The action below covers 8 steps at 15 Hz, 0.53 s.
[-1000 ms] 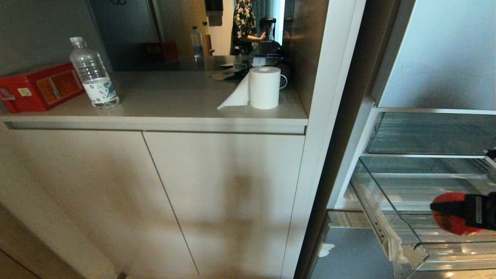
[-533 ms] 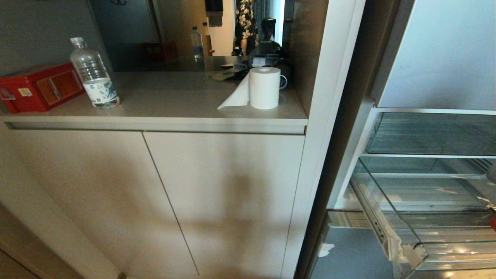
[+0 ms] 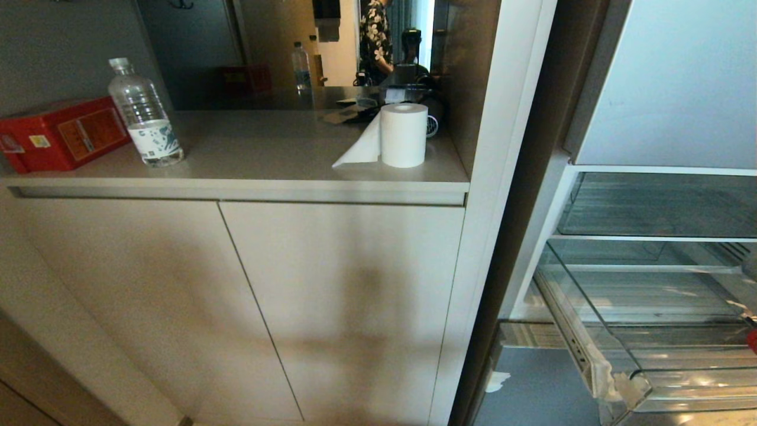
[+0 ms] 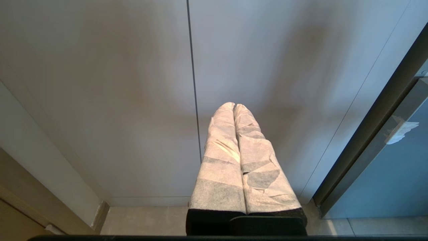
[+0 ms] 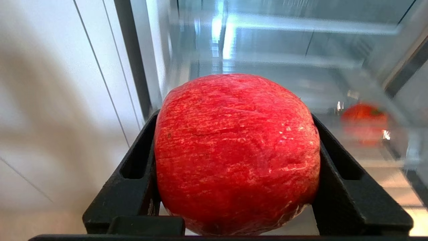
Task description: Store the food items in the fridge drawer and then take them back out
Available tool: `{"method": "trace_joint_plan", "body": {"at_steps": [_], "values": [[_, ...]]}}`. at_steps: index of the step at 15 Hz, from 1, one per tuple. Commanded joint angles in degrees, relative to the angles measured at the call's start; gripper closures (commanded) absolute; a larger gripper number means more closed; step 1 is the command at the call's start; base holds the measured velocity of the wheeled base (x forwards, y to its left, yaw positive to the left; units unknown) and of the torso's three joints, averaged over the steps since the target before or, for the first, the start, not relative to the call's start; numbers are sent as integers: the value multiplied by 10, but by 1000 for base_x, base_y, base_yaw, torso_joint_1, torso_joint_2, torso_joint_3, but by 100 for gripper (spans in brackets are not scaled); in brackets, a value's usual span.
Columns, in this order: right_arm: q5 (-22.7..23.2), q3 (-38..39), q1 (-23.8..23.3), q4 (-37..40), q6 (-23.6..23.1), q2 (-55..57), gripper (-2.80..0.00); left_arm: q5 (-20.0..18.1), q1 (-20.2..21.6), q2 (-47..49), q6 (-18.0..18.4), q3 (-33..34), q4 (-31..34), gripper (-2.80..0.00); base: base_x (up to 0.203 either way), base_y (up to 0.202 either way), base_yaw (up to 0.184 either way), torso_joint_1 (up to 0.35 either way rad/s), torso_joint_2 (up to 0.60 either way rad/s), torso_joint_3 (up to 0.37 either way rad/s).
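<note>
Now right gripper (image 5: 235,167) clamps red fruit (image 5: 235,150) near fridge drawer (image 3: 650,331).

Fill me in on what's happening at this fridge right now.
The right gripper is clamped on a large round red fruit, carrying it beside the open silver-blue fridge. Ahead of it lies the clear plastic fridge drawer, pulled out, with a smaller orange-red tomato-like piece inside it. The left gripper, its fingers wrapped in white cloth and pressed together, hangs idle in front of the beige cabinet doors.
</note>
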Motion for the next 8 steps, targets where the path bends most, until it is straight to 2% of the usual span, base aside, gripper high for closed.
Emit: {"method": "trace_joint_plan", "body": {"at_steps": [1,4,8], "values": [[0,88,29,-21,-12,-11,0,0,0,0,0,1,0,0,0,0,0,0,0,0],[-29,149,42,-36,-12,-12,0,0,0,0,0,1,0,0,0,0,0,0,0,0],[-36,146,82,10,-22,-54,0,0,0,0,0,1,0,0,0,0,0,0,0,0]]}}
